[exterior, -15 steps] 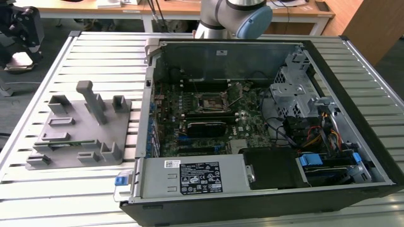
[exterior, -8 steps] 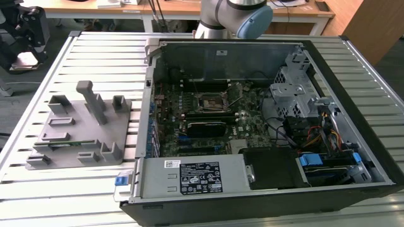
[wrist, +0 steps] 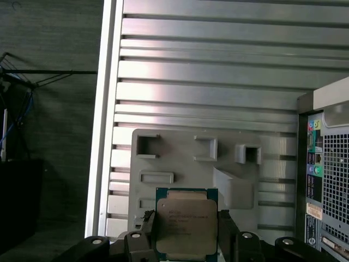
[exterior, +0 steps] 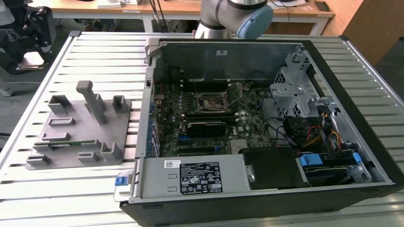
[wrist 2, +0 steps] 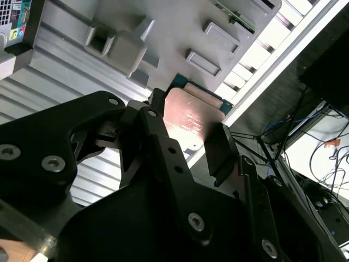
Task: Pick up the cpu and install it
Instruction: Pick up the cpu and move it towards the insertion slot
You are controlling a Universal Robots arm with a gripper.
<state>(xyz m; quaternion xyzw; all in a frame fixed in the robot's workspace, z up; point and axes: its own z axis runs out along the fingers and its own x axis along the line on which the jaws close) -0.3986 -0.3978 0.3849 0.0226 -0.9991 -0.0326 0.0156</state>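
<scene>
Two black fingers (wrist: 148,232) of the gripper (wrist: 186,237) clamp the cpu (wrist: 186,218), a flat square chip with a silver metal top and green rim. It seems lifted clear of the grey plastic fixture plate (wrist: 180,158). Pick-up looks done and installing is not. That likely calls for level, square alignment over the black socket frame (exterior: 211,100) in the open computer case (exterior: 303,56).
</scene>
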